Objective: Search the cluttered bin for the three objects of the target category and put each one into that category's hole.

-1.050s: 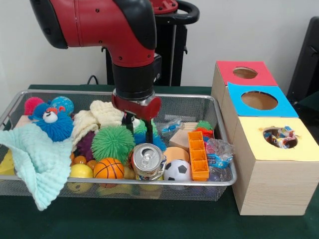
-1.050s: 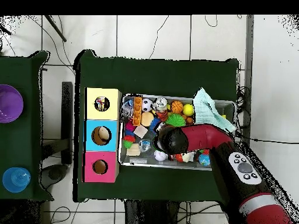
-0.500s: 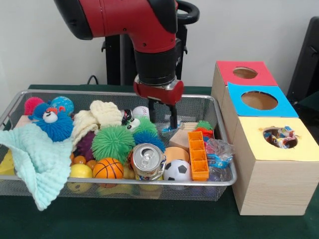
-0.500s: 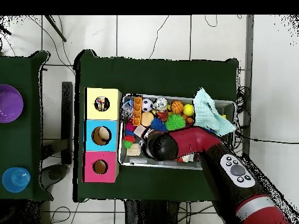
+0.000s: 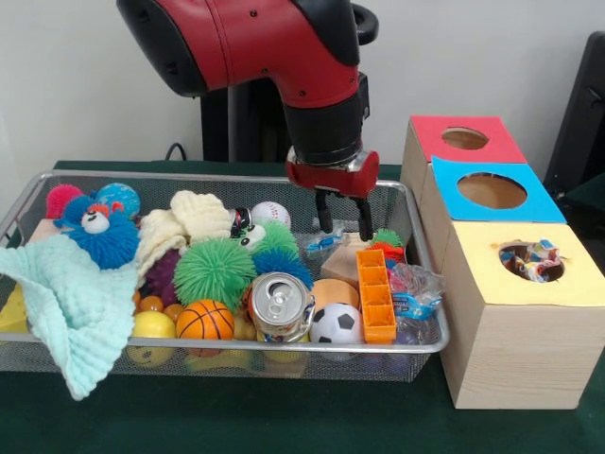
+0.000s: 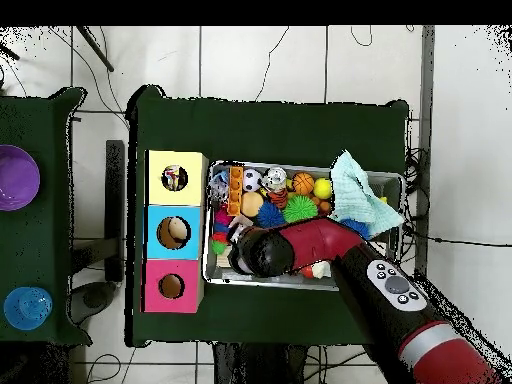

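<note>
Above the wire bin [image 5: 430,345], near its back wall, the gripper [image 5: 341,218] is held w/ both fingers spread apart & nothing between them. Its tips are seen just over a small blue-and-clear packet [image 5: 326,240] & a wood block [image 5: 346,264]. Beside the bin, 3 wooden boxes are set in a row: the yellow-top box [image 5: 515,274] is closest to the bin's front corner, then the blue-top box [image 5: 487,191], then the red-top box [image 5: 463,138]. Candy wrappers [image 5: 535,259] are seen in the yellow box's hole. Inside the bin, a soda can [image 5: 281,305], soccer ball [image 5: 337,323], basketball [image 5: 205,320], green spiky ball [image 5: 215,270] & orange tray [image 5: 375,295] are piled. Over the bin's front edge, away from the boxes, a mint cloth [image 5: 71,307] is draped.
</note>
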Action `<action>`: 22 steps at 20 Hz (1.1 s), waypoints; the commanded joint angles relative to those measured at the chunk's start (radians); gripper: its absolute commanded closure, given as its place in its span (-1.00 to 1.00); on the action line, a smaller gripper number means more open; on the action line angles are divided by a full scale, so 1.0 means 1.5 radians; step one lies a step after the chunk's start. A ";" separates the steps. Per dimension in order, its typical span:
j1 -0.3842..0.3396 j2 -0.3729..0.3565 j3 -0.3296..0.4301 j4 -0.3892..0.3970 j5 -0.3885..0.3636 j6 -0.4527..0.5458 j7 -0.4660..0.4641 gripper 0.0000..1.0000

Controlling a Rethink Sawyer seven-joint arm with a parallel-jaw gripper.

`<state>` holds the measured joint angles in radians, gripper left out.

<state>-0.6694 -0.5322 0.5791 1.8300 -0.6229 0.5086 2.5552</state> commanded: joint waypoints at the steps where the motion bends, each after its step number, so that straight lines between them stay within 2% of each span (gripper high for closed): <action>1: -0.015 0.051 0.061 -0.006 -0.018 0.049 -0.180 -1.00; 5: -0.017 0.072 0.071 -0.024 -0.023 0.050 -0.187 -1.00; 10: -0.026 0.070 0.082 -0.014 -0.026 0.043 -0.185 -1.00; 22: -0.030 0.109 0.106 -0.070 -0.054 0.043 -0.217 -1.00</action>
<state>-0.7030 -0.4187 0.6680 1.8277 -0.6400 0.5090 2.5521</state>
